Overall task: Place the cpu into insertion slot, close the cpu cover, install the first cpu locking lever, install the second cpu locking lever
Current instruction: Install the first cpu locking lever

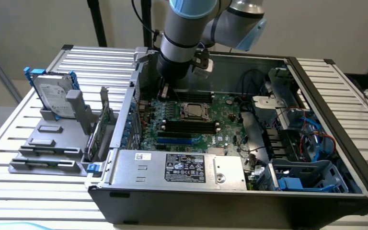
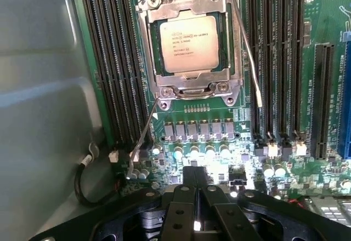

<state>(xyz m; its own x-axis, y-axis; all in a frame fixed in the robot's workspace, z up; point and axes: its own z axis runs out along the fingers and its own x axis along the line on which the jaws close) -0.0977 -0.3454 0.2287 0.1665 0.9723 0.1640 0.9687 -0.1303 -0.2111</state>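
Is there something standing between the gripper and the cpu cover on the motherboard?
Nothing visible blocks the way. The shut gripper hangs over the green motherboard, and only low capacitors lie between it and the cpu cover, which lies over the cpu. One thin lever slants out near that path.

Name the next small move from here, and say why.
Probably ease the shut gripper toward the nearer locking lever and press it down. The cpu already lies under the closed cpu cover, yet that lever and the other lever stick out unlatched.
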